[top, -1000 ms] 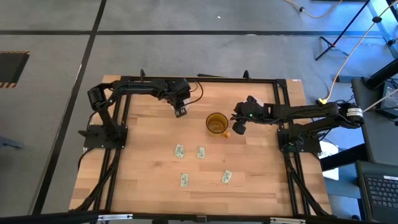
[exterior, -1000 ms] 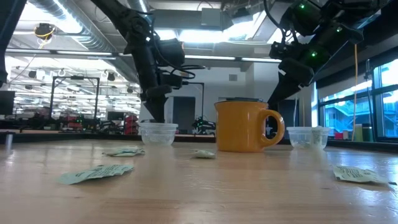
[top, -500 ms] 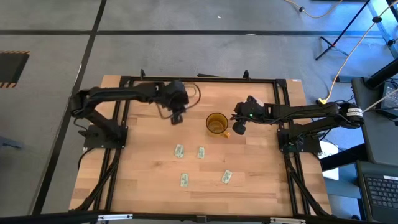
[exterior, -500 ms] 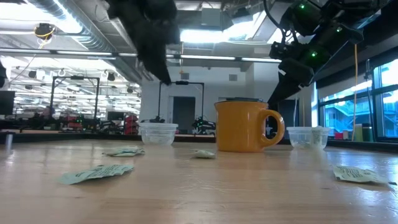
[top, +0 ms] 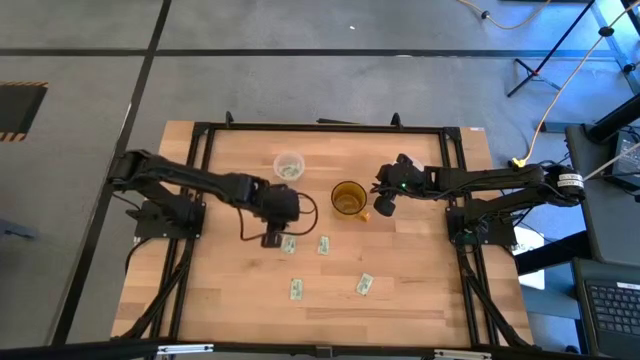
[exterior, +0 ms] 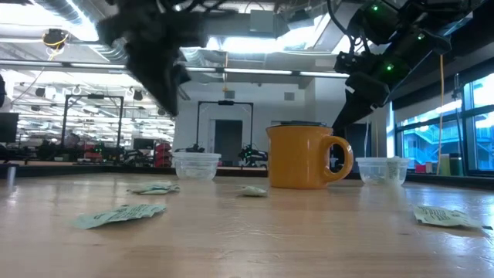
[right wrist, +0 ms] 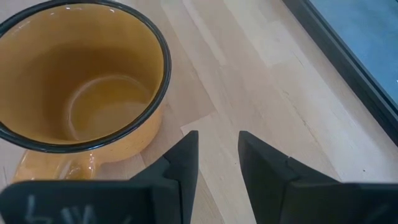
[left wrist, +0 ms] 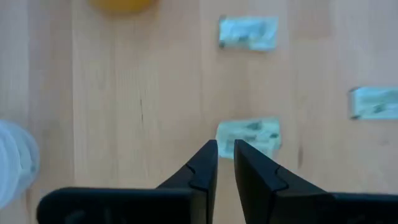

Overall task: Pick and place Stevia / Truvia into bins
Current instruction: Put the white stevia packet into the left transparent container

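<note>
The left gripper (top: 272, 238) hangs over the middle of the counter (top: 220, 290), just beside the nearest packet (top: 288, 243); in the left wrist view its jaws stand almost together with only a thin gap, holding nothing, their tips right at the edge of that packet (left wrist: 249, 134). Three more packets lie flat on the wood: one (top: 323, 245) just right of the first, one (top: 296, 289) nearer the front edge, and one (top: 364, 285) to the right of that. In the low view the packets show as crumpled slips on the counter, one (exterior: 120, 214) at the left front and another (exterior: 438, 216) at the right. A clear bin (top: 288, 166) stands uncovered at the back of the counter, left of the mug (top: 348, 198), with something pale green inside; I cannot tell how many packets it holds. A second bin (exterior: 378, 170) shows in the low view to the right of the mug (exterior: 305, 157), beneath the right arm. The right gripper (top: 385, 203) hovers just beside the mug's right side; its jaws are slightly spread and empty, over bare wood next to the mug (right wrist: 81, 81).
</note>
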Motion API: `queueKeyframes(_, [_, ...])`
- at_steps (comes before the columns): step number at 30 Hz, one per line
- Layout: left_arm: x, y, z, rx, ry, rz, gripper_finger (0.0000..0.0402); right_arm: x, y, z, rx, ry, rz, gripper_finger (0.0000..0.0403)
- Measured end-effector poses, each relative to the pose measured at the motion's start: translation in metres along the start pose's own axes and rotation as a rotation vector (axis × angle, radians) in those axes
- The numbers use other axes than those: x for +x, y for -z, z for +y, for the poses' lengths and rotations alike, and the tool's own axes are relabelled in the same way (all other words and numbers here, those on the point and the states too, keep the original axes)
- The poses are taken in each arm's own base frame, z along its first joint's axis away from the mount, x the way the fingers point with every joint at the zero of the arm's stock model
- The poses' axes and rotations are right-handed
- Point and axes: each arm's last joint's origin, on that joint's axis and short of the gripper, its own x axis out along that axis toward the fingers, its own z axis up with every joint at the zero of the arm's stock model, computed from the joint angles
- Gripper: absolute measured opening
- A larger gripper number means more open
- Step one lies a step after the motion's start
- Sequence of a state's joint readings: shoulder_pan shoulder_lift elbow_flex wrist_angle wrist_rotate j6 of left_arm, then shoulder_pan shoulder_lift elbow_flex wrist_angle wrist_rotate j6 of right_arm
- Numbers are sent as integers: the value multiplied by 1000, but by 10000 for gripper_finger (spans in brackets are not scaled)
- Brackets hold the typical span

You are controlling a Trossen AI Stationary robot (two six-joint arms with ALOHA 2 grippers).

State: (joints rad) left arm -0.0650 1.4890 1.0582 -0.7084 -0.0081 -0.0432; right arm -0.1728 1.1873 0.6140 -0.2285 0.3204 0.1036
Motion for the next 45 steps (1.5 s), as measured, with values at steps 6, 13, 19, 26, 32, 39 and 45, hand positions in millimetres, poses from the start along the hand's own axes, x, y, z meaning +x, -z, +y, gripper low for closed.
queueKeyframes(6, [24,18,0,-67,-54,53,43,0,0,0,11,0,0,117])
queueKeyframes(13, [44,23,0,-101,-15,-26,45,0,0,0,22,0,0,117])
queueKeyframes(19, [50,24,-4,-52,-15,-11,52,0,0,0,22,0,0,117])
queueKeyframes(26, [63,26,-8,-44,-13,38,61,0,0,0,19,0,0,117])
queueKeyframes(32, [86,31,-9,-59,-20,110,69,0,0,0,18,0,4,117])
queueKeyframes(39, [92,33,-9,-58,-19,146,70,0,1,0,17,0,4,117])
queueKeyframes(45, [91,34,-9,-51,-18,147,54,0,0,0,18,0,3,117])
